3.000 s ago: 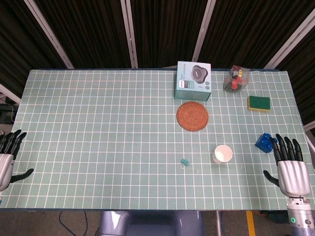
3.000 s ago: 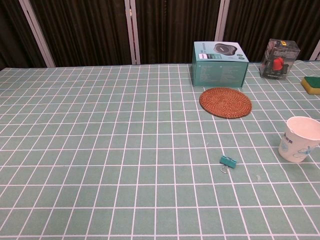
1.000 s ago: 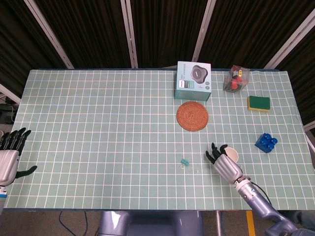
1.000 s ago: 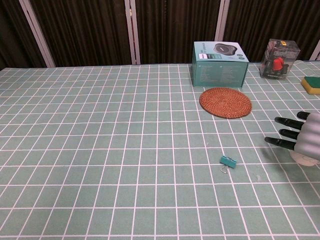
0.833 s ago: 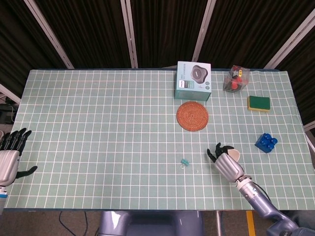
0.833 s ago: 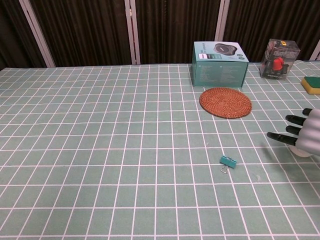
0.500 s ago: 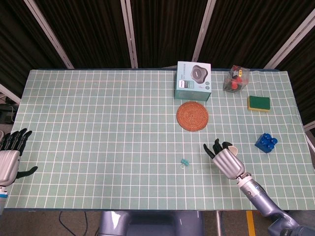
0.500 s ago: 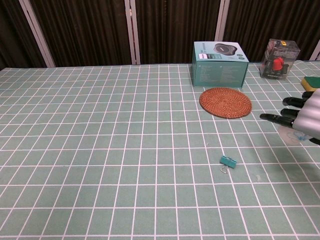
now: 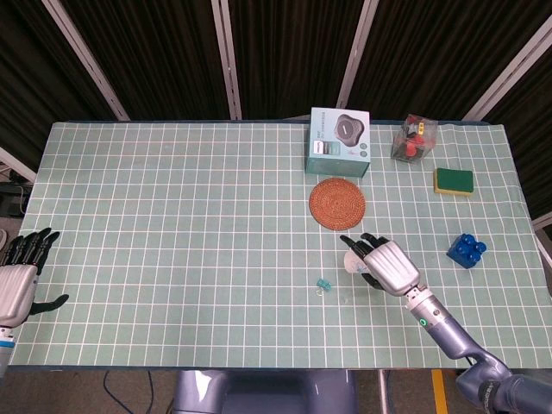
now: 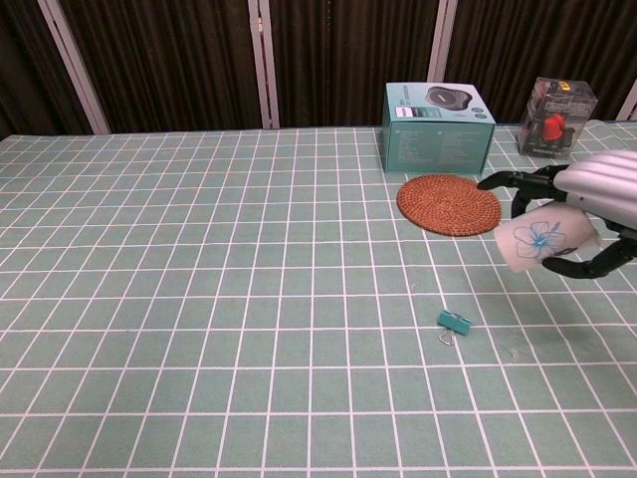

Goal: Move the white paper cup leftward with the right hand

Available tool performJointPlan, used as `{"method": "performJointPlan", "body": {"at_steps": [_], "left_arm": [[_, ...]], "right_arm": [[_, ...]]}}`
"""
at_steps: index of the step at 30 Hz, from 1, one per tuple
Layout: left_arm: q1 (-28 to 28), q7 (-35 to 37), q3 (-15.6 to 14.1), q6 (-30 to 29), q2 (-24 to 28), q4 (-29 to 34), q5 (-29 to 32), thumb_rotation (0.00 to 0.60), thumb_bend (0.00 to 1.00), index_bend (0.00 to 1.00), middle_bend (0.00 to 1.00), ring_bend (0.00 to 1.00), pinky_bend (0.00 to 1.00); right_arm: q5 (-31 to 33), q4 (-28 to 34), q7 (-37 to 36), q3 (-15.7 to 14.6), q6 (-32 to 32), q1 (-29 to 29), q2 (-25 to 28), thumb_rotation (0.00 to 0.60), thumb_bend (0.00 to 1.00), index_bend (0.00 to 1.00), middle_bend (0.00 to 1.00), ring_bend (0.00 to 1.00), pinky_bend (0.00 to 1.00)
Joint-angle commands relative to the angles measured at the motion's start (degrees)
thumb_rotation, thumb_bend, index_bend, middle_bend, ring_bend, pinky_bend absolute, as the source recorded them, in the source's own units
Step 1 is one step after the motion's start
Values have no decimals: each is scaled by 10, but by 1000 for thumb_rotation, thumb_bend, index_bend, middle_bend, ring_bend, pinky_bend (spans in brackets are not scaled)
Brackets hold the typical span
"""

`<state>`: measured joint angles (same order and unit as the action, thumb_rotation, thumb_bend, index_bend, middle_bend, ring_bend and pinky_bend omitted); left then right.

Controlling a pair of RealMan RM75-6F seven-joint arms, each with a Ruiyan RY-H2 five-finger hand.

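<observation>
Just left of where it stood, the paper cup (image 10: pixel 542 243) now hangs lifted in my right hand (image 9: pixel 388 266), held firmly; transfer underway.

- The table cloth (image 9: pixel 172 216) is pale green, ruled into squares by thin white lines.
- The paper cup (image 10: pixel 542 242) is white with a blue flower drawn on its side.
- The right hand (image 9: pixel 384 263) is silver with black fingers (image 10: pixel 503 180).
- The left hand (image 9: pixel 17 280) is likewise silver and black.
- The round mat (image 9: pixel 337 203) is a woven orange-brown.
- The box (image 9: pixel 340 141) is teal with a white label.
- The sponge (image 9: pixel 454 181) is yellow, topped green.
- The toy bricks (image 9: pixel 467 249) are blue.
- The small clip (image 10: pixel 454 322) is teal.
- The clear case (image 10: pixel 557 116) shows red inside.
- The curtain (image 9: pixel 285 52) is black.
</observation>
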<state>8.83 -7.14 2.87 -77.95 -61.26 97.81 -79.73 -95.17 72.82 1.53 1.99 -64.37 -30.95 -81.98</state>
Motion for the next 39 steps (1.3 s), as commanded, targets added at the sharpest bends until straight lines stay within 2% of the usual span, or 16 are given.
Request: {"method": "performJointPlan", "body": {"at_steps": [1, 4, 6, 8, 10, 11, 14, 20, 24, 28, 32, 39], "left_arm": [[0, 1, 0, 1, 1, 1, 1, 600, 0, 0, 0, 0, 0], [0, 1, 0, 2, 2, 1, 1, 600, 0, 0, 0, 0, 0], [0, -2, -1, 0, 2, 2, 2, 600, 0, 0, 0, 0, 0], [0, -3, 0, 0, 2, 3, 2, 600, 0, 0, 0, 0, 0], [-1, -4, -1, 0, 2, 4, 3, 600, 0, 0, 0, 0, 0], [-1, -4, -1, 0, 2, 4, 4, 600, 0, 0, 0, 0, 0], [0, -6, -1, 2, 3, 4, 6, 600, 0, 0, 0, 0, 0], [0, -8, 0, 3, 3, 4, 11, 600, 0, 0, 0, 0, 0], [1, -10, -2, 6, 2, 5, 11, 600, 0, 0, 0, 0, 0], [1, -13, -3, 6, 2, 6, 11, 600, 0, 0, 0, 0, 0], [1, -13, -2, 5, 2, 5, 12, 600, 0, 0, 0, 0, 0], [1, -11, -1, 6, 3, 4, 14, 600, 0, 0, 0, 0, 0]], "right_arm": [[11, -9, -45, -6, 29, -18, -8, 600, 275, 88, 352, 208, 475], [8, -13, -58, -13, 39, -23, -10, 600, 246, 88, 350, 207, 468], [7, -15, -60, -18, 43, -24, -11, 600, 213, 67, 310, 180, 433], [7, -16, -57, -24, 53, -27, -8, 600, 153, 23, 211, 93, 345], [6, -12, -53, -33, 66, -29, -2, 600, 90, 0, 75, 9, 186], [7, -7, -49, -36, 73, -31, 4, 600, 75, 0, 31, 0, 111], [11, 10, -18, -38, 76, -29, 20, 600, 62, 0, 0, 0, 5], [29, 102, 91, -31, 52, -11, 67, 600, 57, 0, 0, 0, 0], [49, 171, 222, -31, 64, -7, 92, 600, 55, 0, 0, 0, 0], [90, 198, 365, -25, 80, -6, 86, 600, 55, 0, 0, 0, 0], [161, 234, 499, -16, 90, -5, 69, 600, 55, 0, 0, 0, 1], [267, 267, 640, -16, 92, -15, 38, 600, 56, 0, 7, 0, 70]]}}
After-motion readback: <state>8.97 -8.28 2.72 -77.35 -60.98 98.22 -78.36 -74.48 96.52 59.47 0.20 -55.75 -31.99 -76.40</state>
